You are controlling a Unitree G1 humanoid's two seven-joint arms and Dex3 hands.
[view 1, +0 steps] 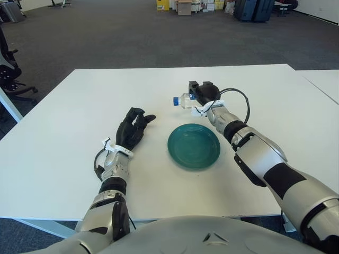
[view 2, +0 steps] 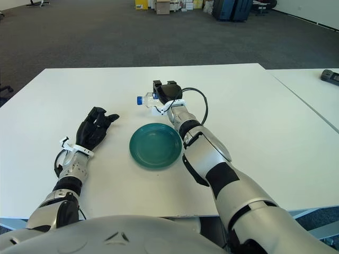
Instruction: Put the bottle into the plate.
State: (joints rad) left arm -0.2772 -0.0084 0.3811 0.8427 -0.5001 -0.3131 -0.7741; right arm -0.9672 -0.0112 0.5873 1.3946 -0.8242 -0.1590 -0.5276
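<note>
Both shots come off the robot's head, looking forward and down over its own chest at the table (view 1: 63,153). Far edge sits at 12 o'clock with carpet and stacked boxes (view 1: 183,6) behind it. The two eyes sit side by side, so they overlap almost fully: plate (view 1: 194,145) near centre, left hand (view 1: 133,128) around 9, right hand (view 1: 203,94) around 1. The right eye view pushes everything leftward and picks up more of the neighbouring table (view 2: 312,87) at 3.
</note>
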